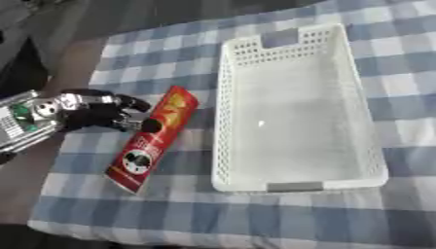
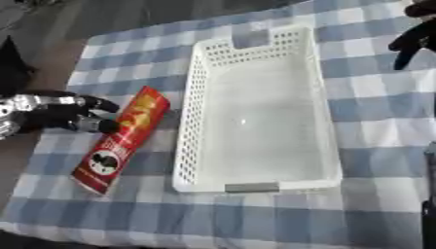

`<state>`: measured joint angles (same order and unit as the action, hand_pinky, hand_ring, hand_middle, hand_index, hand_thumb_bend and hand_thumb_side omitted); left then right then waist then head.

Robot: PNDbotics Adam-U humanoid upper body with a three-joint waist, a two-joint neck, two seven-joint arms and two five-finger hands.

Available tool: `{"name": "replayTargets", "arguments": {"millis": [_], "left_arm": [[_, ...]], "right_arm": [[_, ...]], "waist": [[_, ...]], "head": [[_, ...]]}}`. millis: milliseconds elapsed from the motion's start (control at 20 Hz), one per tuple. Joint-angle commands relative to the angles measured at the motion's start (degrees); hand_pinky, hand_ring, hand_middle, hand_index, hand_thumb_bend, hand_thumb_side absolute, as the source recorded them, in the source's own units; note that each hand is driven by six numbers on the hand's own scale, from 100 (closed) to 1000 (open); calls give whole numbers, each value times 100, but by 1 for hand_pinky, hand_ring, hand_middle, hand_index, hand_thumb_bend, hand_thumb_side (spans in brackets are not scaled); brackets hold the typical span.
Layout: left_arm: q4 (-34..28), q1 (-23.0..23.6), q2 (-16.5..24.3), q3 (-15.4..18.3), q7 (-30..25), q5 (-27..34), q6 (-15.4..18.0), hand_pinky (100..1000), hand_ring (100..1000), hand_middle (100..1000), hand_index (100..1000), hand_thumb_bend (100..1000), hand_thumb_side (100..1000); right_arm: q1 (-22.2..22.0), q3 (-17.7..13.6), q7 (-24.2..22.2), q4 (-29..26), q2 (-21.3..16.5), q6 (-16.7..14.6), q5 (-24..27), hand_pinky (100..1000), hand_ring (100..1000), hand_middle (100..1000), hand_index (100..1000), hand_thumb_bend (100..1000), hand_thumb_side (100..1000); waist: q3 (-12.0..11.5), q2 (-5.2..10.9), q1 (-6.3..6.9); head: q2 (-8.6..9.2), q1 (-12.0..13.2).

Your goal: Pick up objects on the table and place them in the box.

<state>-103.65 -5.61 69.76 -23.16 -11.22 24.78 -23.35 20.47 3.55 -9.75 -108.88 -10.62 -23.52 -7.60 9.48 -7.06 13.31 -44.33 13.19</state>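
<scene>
Work has barely begun at the tabletop [image 1: 281,214], draped in a blue-and-white checked cloth: the white perforated plastic box [image 1: 294,104] stands empty, its mesh walls and pale floor bare. The only object in sight, a long red cardboard snack tube [image 1: 153,138] with yellow print and a dark round emblem near its lower end, lies flat on the cloth just beside the box's left wall, slanted with its top toward the box. The robot's left hand [image 1: 102,113], black with silver joints, reaches in from the left with its fingers curled against the tube's upper half (whether they have closed fully round it cannot be made out from here). The tube is not yet lifted. The right hand [image 2: 415,36] hangs at the far upper right, well apart from the box, dark fingers drooping and holding nothing. Everything remains to be done: grasp, lift, carry over the wall, release.
</scene>
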Motion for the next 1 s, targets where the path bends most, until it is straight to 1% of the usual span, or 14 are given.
{"name": "replayTargets", "arguments": {"millis": [50, 100, 150, 300, 500, 600, 650, 700, 750, 800, 850, 900, 950, 1000], "left_arm": [[46, -150, 103, -23, -28, -75, -16, 879, 899, 1000, 1000, 839, 624], [53, -189, 97, -48, -7, -98, -34, 879, 899, 1000, 1000, 839, 624], [40, -234, 94, -81, 25, -134, -47, 888, 908, 1000, 1000, 880, 597], [-90, -310, 83, -201, 95, -250, -68, 893, 911, 1000, 1000, 871, 608], [-285, -318, 117, -359, 48, -267, -132, 895, 910, 1000, 1000, 862, 643], [-388, -318, 172, -419, -2, -299, -166, 896, 911, 1000, 1000, 876, 648], [-422, -324, 210, -447, -20, -328, -191, 898, 913, 1000, 1000, 914, 618], [-443, -338, 237, -472, -24, -368, -218, 898, 913, 1000, 1000, 900, 632], [-445, -359, 260, -487, -5, -423, -243, 894, 910, 1000, 1000, 953, 566], [-434, -386, 267, -505, 44, -512, -263, 895, 911, 1000, 1000, 945, 579], [-414, -415, 264, -522, 105, -619, -273, 885, 901, 1000, 1000, 983, 498], [-386, -440, 249, -543, 179, -762, -266, 885, 901, 1000, 1000, 983, 498], [-352, -461, 228, -559, 253, -920, -238, 881, 898, 1000, 1000, 979, 471], [-304, -473, 198, -574, 320, -1082, -198, 881, 898, 1000, 1000, 977, 467]], "right_arm": [[37, 20, -21, -79, -31, -2, 25, 303, 481, 651, 791, 100, 1000], [36, 20, -23, -79, -30, -2, 27, 303, 481, 651, 791, 100, 1000], [34, 21, -24, -79, -26, 0, 30, 303, 481, 651, 791, 100, 1000], [29, 19, -25, -79, -11, 6, 36, 303, 481, 651, 791, 100, 1000], [13, 13, -19, -87, 18, 24, 46, 304, 481, 651, 791, 100, 1000], [0, 12, -17, -91, 35, 36, 52, 304, 481, 651, 791, 100, 1000], [-9, 14, -17, -91, 46, 43, 55, 305, 482, 651, 791, 100, 1000], [-17, 16, -20, -93, 56, 49, 59, 304, 481, 651, 791, 100, 1000], [-27, 19, -21, -94, 69, 56, 64, 305, 482, 651, 791, 100, 1000], [-37, 24, -24, -95, 86, 64, 72, 305, 482, 651, 791, 100, 1000], [-46, 31, -27, -97, 109, 73, 82, 306, 482, 650, 791, 100, 1000], [-54, 42, -33, -100, 136, 84, 96, 306, 482, 650, 791, 100, 1000], [-63, 55, -42, -105, 169, 96, 113, 306, 482, 650, 791, 100, 1000], [-74, 70, -53, -111, 203, 109, 132, 306, 482, 650, 791, 100, 1000]], "waist": [[13, 85, -36], [15, 89, -36], [21, 99, -36], [32, 122, -36], [41, 160, -36], [39, 185, -36], [37, 201, -36], [36, 215, -36], [37, 236, -36], [42, 256, -36], [53, 281, -36], [67, 302, -36], [83, 325, -36], [98, 345, -36]], "head": [[21, 48], [21, 45], [21, 44], [21, 42], [21, 44], [21, 49], [21, 57], [21, 62], [21, 73], [21, 83], [21, 94], [21, 105], [21, 115], [21, 125]]}}
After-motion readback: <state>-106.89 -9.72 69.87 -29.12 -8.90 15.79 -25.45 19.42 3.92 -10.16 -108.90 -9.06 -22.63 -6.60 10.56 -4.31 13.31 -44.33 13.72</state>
